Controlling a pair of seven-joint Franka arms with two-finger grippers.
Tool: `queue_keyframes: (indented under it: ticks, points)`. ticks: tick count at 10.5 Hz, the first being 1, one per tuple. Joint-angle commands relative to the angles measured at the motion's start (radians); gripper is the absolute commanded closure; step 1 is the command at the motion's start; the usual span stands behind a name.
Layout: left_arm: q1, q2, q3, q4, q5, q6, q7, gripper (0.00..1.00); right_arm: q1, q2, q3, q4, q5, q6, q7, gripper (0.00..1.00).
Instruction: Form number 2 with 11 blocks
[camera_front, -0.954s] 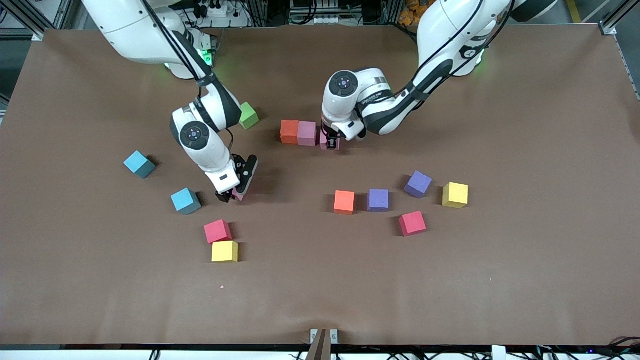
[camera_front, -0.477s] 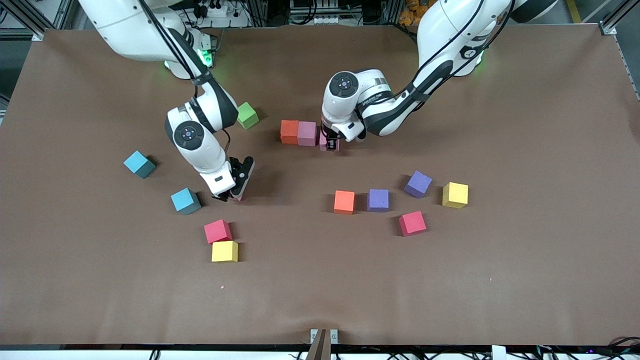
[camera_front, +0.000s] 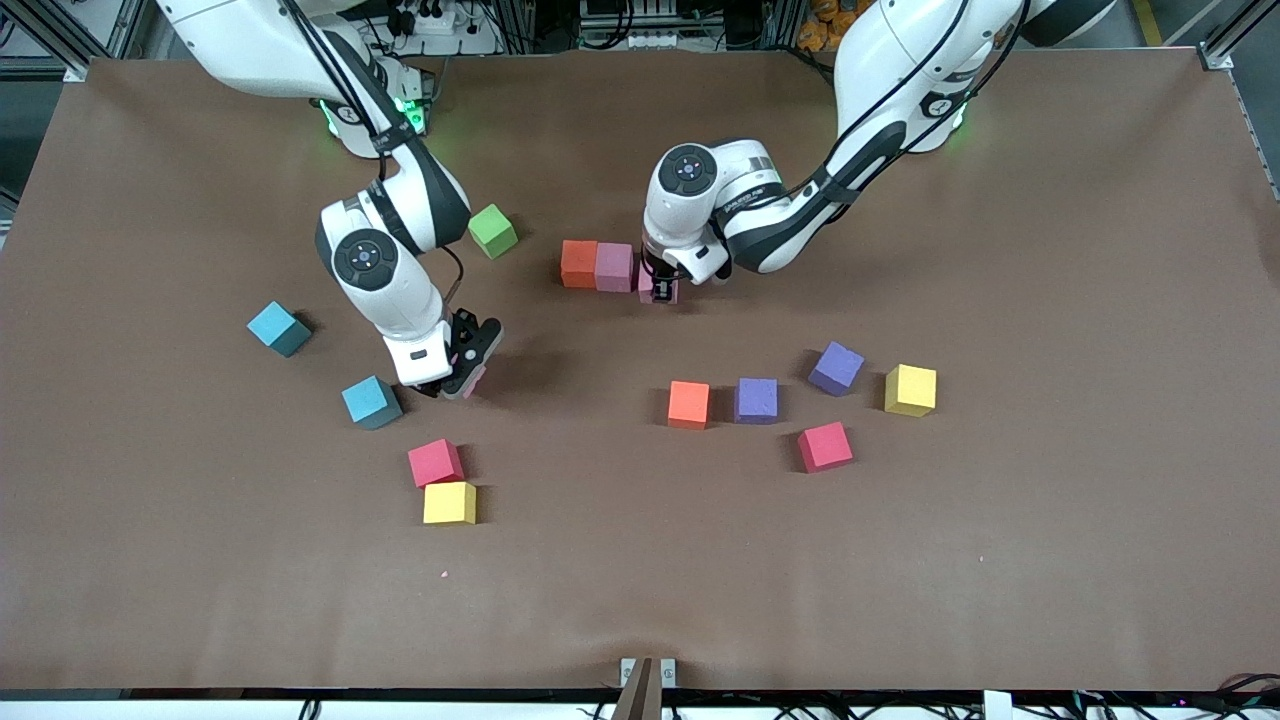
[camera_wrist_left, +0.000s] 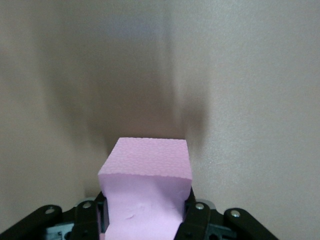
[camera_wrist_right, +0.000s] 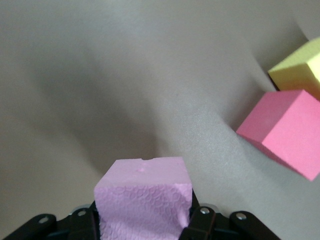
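A: The blocks?
B: Matte foam cubes. An orange (camera_front: 579, 263) and a pink (camera_front: 614, 267) sit touching mid-table; the left gripper (camera_front: 660, 287) clamps a dimpled pink cube (camera_wrist_left: 147, 195) beside them.
A: And the right gripper (camera_front: 452, 383)?
B: Pinching another pink cube (camera_wrist_right: 144, 202) over brown table (camera_front: 1050, 250), near a red (camera_front: 436, 462) one.
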Motion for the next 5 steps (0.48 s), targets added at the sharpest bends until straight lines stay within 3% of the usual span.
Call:
queue_keyframes:
  ticks: [1, 5]
  points:
    - [-0.033, 0.005, 0.006, 0.023, 0.049, 0.006, -0.153, 0.57, 0.031, -0.016, 0.010, -0.004, 0.008, -0.010, 0.242, 0.72]
    - [-0.051, 0.012, 0.006, 0.032, 0.047, 0.006, -0.159, 0.57, 0.041, -0.012, 0.010, -0.004, 0.009, -0.012, 0.328, 0.73]
